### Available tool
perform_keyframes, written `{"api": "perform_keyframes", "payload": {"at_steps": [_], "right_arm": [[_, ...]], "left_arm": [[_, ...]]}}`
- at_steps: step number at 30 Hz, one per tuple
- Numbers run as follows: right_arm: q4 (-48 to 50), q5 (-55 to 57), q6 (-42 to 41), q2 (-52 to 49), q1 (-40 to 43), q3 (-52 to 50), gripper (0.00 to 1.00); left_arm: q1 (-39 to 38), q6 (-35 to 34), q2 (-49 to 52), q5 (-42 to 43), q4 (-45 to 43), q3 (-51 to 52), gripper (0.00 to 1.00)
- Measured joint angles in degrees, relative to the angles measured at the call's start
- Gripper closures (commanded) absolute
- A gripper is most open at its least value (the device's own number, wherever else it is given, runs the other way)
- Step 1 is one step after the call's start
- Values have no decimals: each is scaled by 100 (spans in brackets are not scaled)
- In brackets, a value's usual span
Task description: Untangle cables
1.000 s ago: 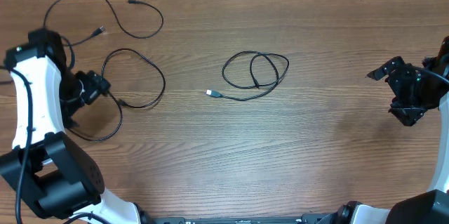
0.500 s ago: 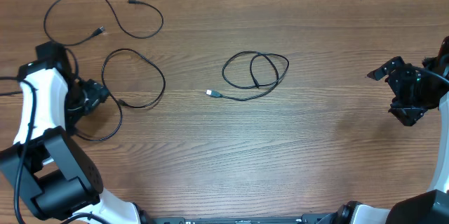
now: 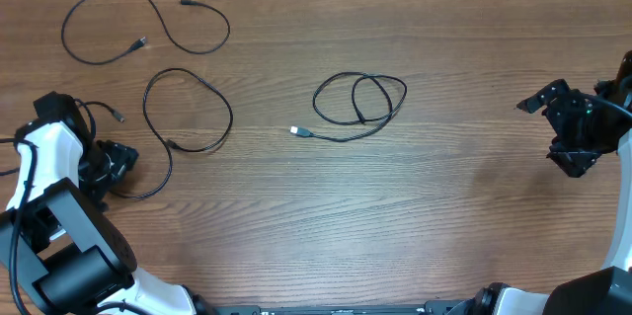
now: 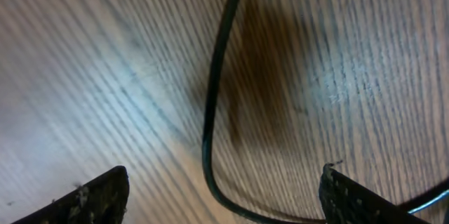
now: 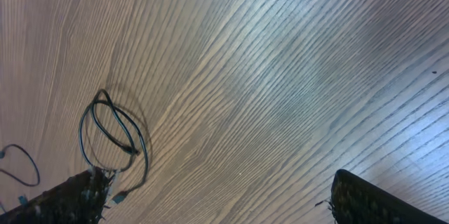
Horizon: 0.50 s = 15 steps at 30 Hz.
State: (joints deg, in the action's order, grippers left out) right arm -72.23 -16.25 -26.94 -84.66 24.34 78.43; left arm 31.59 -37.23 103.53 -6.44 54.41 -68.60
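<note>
We record three cords on the bench (image 3: 474,48): far-left cable (image 3: 163,27), looped cable (image 3: 231,113) and coiled cable (image 3: 357,103), well apart. Left pincer (image 4: 224,206) stands apart, astride a cord, seemingly without contact; this view is blurred. Right pincer (image 3: 568,135) stands apart, empty.

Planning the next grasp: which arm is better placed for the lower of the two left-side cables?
Left. The left fingers straddle that cable, open, close above the table. The right fingers hang far right, beyond the coiled silver-tipped cable.
</note>
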Motion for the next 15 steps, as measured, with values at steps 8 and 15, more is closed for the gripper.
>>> {"api": "perform_keyframes", "payload": {"at_steps": [8, 15], "right_arm": [[0, -2, 0, 0, 0, 0, 0], [-2, 0, -2, 0, 0, 0, 0]], "left_arm": [[0, -44, 0, 170, -501, 494, 38], [0, -28, 0, 208, -857, 660, 54]]}}
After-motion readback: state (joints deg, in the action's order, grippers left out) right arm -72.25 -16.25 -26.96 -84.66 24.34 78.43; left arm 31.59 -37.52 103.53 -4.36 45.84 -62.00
